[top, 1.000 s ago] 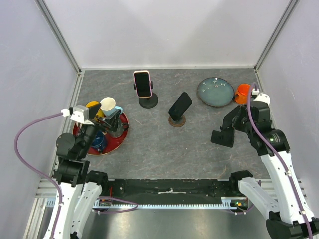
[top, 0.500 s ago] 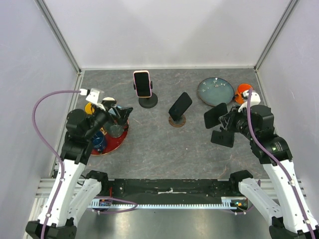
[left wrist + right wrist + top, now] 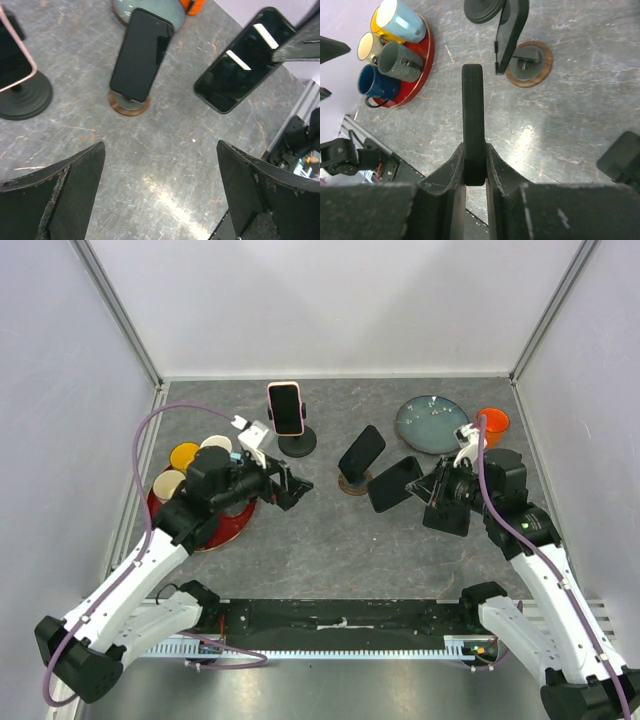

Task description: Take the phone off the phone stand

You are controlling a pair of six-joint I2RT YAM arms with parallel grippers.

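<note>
Three phones, three stands. The right gripper (image 3: pixel 474 159) clamps one black slab phone (image 3: pixel 393 484) in the air, beside the round wooden stand (image 3: pixel 130 106) holding a second black phone (image 3: pixel 141 54). The left gripper (image 3: pixel 159 152) is wide open, empty.

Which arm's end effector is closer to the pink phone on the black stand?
Left. The left end effector, open, is on the near side of the pink phone. The right end effector, clamped on a black phone, is farther off to the right.

Robotics lab test cell, white panel walls (image 3: pixel 340 310), aluminium frame posts (image 3: pixel 118 312), robot arms (image 3: pixel 140 565) on base rail (image 3: pixel 340 618)
</note>
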